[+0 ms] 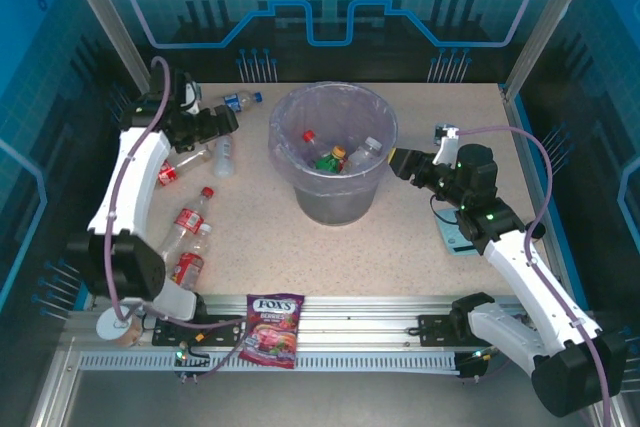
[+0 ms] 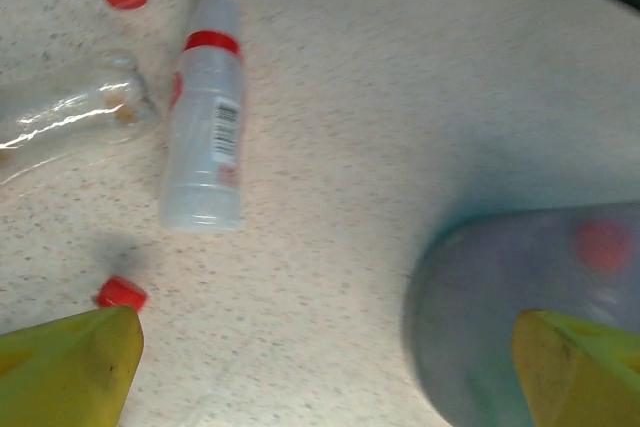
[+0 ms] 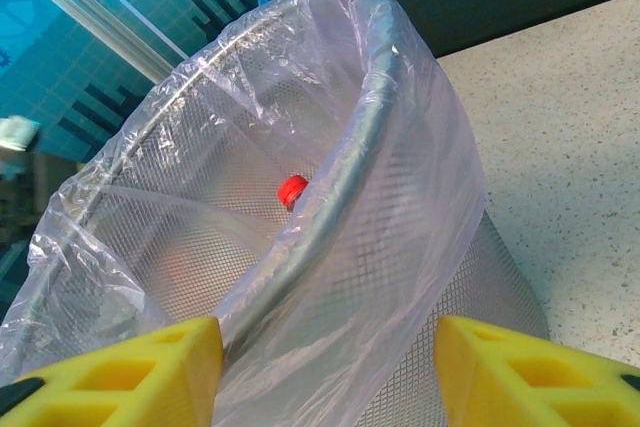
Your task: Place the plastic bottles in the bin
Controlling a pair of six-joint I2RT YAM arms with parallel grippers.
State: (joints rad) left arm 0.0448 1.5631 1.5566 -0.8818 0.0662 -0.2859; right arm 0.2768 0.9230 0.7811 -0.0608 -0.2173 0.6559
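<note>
The grey bin (image 1: 333,209) with its lilac liner stands mid-table and holds three bottles: a red-capped one (image 1: 309,136), a green one (image 1: 330,159) and a pale one (image 1: 368,150). My left gripper (image 1: 228,121) hovers open over the table left of the bin, its yellow fingers (image 2: 70,367) empty. Just beyond it lies a white-labelled bottle (image 2: 205,122), with a clear bottle (image 2: 70,117) to its left. A blue-labelled bottle (image 1: 240,100) lies at the back. Two red-labelled bottles (image 1: 190,217) (image 1: 190,262) lie front left. My right gripper (image 3: 328,367) is open at the bin's right rim (image 3: 350,177), empty.
A purple Fox's candy bag (image 1: 272,329) rests on the front rail. A round tin (image 1: 113,327) sits at the front left corner. A teal card (image 1: 458,237) lies under the right arm. Blue panel walls enclose the table on three sides.
</note>
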